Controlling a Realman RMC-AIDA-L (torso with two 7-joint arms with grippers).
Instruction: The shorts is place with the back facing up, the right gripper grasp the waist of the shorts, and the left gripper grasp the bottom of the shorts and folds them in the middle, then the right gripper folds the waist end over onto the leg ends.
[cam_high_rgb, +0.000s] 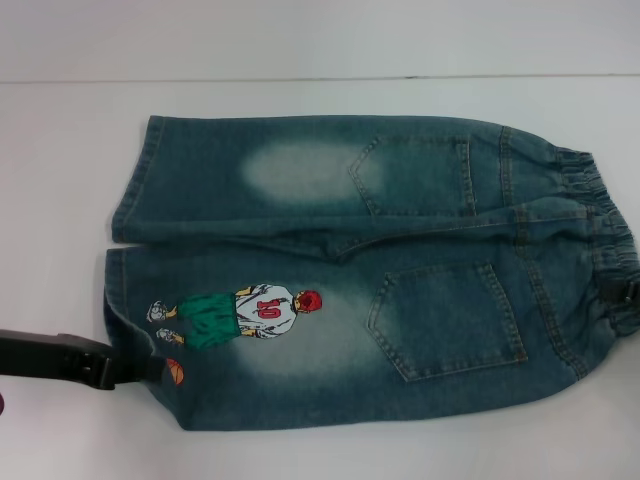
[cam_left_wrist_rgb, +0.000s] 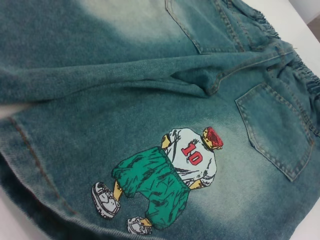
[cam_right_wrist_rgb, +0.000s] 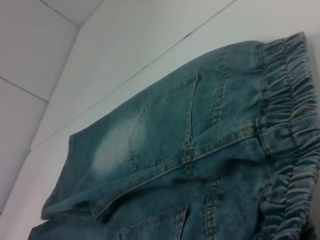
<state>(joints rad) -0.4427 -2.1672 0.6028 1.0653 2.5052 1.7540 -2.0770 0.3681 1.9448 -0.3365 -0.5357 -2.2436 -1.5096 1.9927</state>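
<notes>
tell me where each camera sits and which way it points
Head view: from the robot's head, looking forward and down at the shorts on the white table; the left pincer shows at the hem by the print, the right pincer at the waistband.
Left wrist view: on the left arm, looking along the printed leg; no robot parts show.
Right wrist view: on the right arm, looking across the waistband; no robot parts show.
Shared: all three show the back pockets.

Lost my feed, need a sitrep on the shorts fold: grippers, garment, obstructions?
Left gripper at near leg hem beside cartoon print. Right gripper barely in view at waistband. Blue-green denim shorts flat, pockets up, unfolded. Nothing obstructing.
</notes>
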